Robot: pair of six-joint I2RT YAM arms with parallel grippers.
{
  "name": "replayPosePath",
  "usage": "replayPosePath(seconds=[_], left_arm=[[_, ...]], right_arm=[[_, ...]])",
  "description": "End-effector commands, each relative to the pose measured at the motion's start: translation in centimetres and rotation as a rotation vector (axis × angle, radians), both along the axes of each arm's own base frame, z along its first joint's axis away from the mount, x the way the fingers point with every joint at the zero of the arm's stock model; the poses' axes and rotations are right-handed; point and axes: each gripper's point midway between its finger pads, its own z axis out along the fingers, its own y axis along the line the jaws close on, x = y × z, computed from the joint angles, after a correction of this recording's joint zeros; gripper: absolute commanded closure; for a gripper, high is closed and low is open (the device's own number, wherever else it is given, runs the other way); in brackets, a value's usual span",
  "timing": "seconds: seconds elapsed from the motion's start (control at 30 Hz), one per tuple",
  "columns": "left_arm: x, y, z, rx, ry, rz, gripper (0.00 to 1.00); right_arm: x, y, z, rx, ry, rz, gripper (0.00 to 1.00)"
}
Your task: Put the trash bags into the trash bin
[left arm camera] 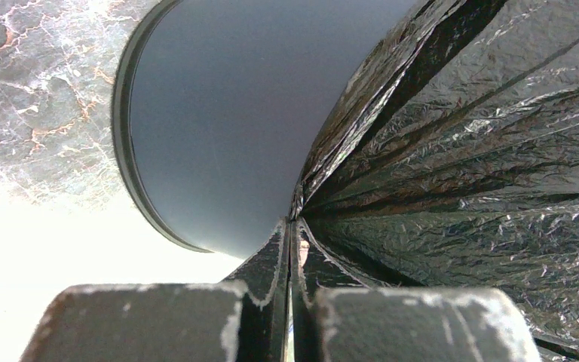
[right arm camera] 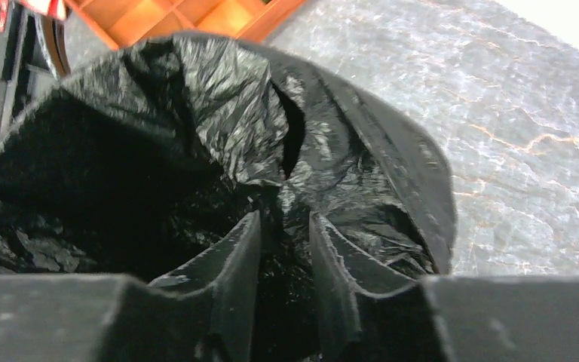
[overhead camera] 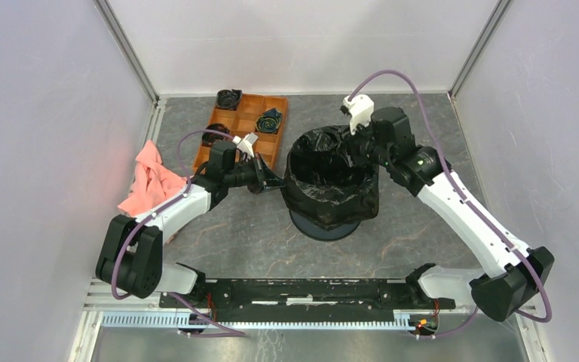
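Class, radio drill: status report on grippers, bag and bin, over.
Left gripper shut on trash bag beside trash bin wall. Right gripper closing above far rim. Bag lines bin, draped outside. Nothing blocking.

Enclosed lab test cell: white panel walls point(overhead camera: 38, 113), aluminium framing point(overhead camera: 130, 53).

Centre frame: trash bag point(overhead camera: 332, 177) conceals trash bin point(overhead camera: 324, 232) walls and rim; only its foot shows. Bag interior unreadable.
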Motion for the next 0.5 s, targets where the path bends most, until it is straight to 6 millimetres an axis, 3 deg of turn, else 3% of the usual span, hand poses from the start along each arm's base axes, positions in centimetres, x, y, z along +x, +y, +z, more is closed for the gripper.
replayPosePath(seconds=[0.0,0.07,0.13,0.17,0.2,0.23,0.33,0.47], left_arm=[[0.3,-0.2,0.8,0.008,-0.098,-0.021,0.98],[0.1,-0.2,0.4,0.015,-0.093,-0.029,0.98],[0.0,-0.1,-0.2,0.025,-0.082,-0.033,0.98],[-0.1,-0.1,-0.4,0.028,-0.076,-0.031,0.98],[-0.4,0.1,-0.8,0.029,-0.069,-0.022,0.98],[-0.4,0.0,-0.7,0.025,-0.072,-0.019,0.98],[-0.3,-0.1,-0.3,0.022,-0.087,-0.021,0.98],[0.0,0.1,-0.1,0.052,-0.103,-0.030,0.98]], right_arm=[[-0.1,1.6,0.1,0.027,-0.058,0.102,0.69],[1.0,2.4,-0.5,0.031,-0.039,0.094,0.71],[3.0,1.7,-1.4,-0.014,-0.037,0.007,0.70],[4.4,0.1,-1.8,-0.072,-0.046,-0.097,0.69],[6.8,-3.9,-2.3,-0.202,-0.093,-0.340,0.68],[7.1,-4.2,-2.3,-0.213,-0.103,-0.367,0.67],[6.6,-2.9,-1.6,-0.209,-0.127,-0.330,0.63],[3.5,0.1,-0.3,-0.213,-0.126,-0.195,0.53]])
